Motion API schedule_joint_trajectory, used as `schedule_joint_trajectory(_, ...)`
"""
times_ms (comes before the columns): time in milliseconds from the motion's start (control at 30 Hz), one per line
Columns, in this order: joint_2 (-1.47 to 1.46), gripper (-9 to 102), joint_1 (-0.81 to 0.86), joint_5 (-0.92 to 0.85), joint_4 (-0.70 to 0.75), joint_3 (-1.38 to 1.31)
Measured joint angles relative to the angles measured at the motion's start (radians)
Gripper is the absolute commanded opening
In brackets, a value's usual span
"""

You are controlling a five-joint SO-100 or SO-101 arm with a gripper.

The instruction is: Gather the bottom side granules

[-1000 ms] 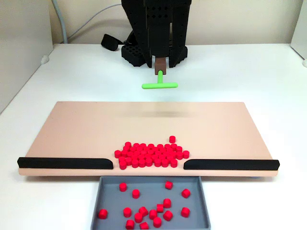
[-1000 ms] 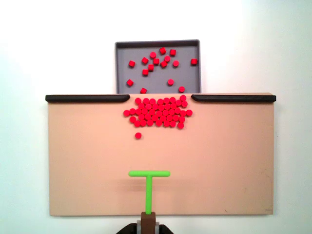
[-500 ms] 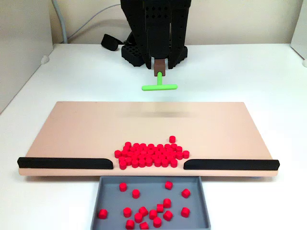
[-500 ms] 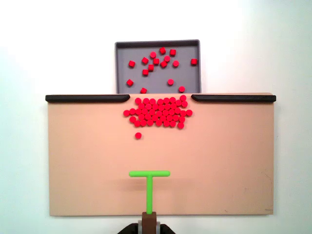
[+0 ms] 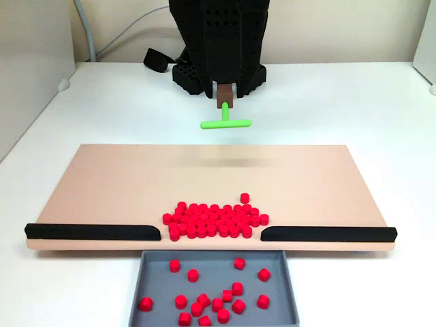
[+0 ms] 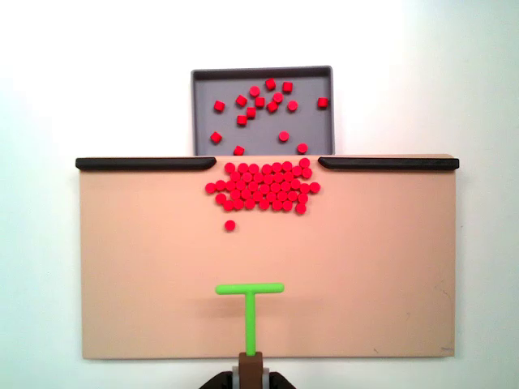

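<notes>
**Sweeping tool raised behind a pile of red pellets at the board's gap**

A white table [image 5: 354, 102] holds a wide tan board [image 5: 122, 180]. Two black rails [image 5: 92, 231] run along one long edge of the board, with a gap between them. Just past that gap sits a grey tray [image 5: 289, 293].

The black robot arm [image 5: 218, 41] stands at the opposite edge. Its gripper [image 5: 225, 95] is closed on the stem of a green T-shaped tool [image 5: 226, 122], with the crossbar pointing toward the pile. In a fixed view from above, the tool [image 6: 250, 300] is over bare board, well apart from the pellets.

The granules [image 5: 212, 219] lie packed together at the gap, between the rail ends. One stray pellet [image 6: 230, 225] sits just behind the pile. More pellets [image 6: 263, 101] already lie scattered in the tray.

The gathering looks largely done. The likely next move is to bring the crossbar down behind the stray pellet and push forward, keeping it level so pellets do not slip round its ends.
</notes>
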Motion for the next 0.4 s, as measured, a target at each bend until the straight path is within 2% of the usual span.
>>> schedule_joint_trajectory(400, 0.0, 0, -0.002, 0.014, 0.0, 0.0)
